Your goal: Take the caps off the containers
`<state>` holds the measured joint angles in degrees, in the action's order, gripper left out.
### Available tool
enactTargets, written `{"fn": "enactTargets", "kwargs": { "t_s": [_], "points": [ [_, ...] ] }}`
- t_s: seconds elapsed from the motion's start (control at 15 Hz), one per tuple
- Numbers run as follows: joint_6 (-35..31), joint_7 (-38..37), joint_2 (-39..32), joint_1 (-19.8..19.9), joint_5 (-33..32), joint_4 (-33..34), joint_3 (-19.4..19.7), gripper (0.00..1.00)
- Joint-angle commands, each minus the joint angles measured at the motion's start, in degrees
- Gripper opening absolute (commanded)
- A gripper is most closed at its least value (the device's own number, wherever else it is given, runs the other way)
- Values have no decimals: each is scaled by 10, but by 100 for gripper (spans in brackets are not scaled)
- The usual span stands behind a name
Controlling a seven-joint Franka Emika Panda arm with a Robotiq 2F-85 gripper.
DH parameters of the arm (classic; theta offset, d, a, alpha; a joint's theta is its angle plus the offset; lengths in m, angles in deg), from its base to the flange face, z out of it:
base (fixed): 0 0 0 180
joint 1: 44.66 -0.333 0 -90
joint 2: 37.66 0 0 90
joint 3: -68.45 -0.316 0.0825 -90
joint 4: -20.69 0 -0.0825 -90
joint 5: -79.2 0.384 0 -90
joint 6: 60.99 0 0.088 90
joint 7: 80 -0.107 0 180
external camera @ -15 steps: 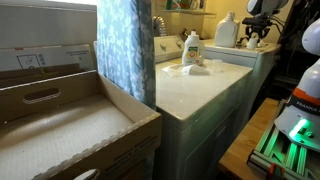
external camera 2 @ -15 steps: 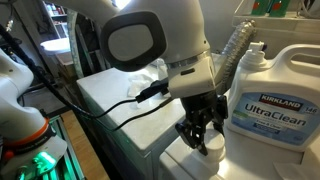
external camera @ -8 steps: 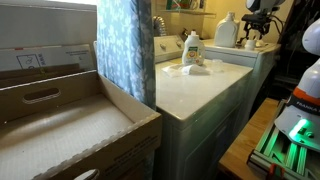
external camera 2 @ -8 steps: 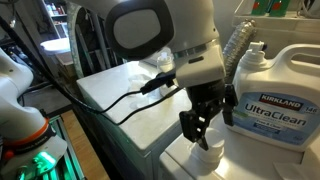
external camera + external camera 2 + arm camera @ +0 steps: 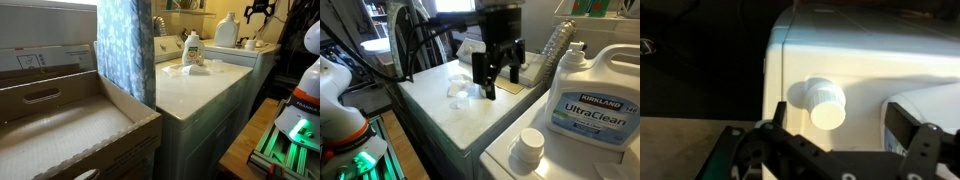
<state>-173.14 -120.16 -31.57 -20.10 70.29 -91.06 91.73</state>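
Note:
A round white cap (image 5: 529,146) stands by itself on the white machine top (image 5: 505,160), next to the large jug (image 5: 590,95) with the blue UltraClean label. My gripper (image 5: 500,82) hangs open and empty well above and behind that cap. The wrist view looks down on the cap (image 5: 820,100) below my open gripper (image 5: 840,125), with the jug's edge (image 5: 935,105) at the right. In an exterior view the smaller bottle (image 5: 191,48) with its green-and-yellow label stands on the nearer machine, the jug (image 5: 227,30) behind it and my gripper (image 5: 258,12) above the far machine.
A large cardboard box (image 5: 60,120) and a blue curtain (image 5: 125,50) fill the near side. A ribbed silver hose (image 5: 555,40) rises behind the jug. Small white pieces (image 5: 457,90) lie on the nearer machine. Black cables (image 5: 430,50) hang from the arm. A green-lit base (image 5: 290,130) sits low.
My gripper opened and left the cap on the machine top beside the jug. It then rose up and away from the cap.

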Motion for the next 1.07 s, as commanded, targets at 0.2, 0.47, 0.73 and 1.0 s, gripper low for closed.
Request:
{"fn": "enactTargets", "kwargs": {
  "t_s": [0.2,0.47,0.73,1.0],
  "points": [
    [89,154,104,-19,-34,-14,-40,100],
    [83,252,151,-24,-64,-17,-58,100],
    [52,331,189,-28,-124,-29,-73,100],
    [12,375,203,-40,-146,-28,-81,100]
  ]
}}
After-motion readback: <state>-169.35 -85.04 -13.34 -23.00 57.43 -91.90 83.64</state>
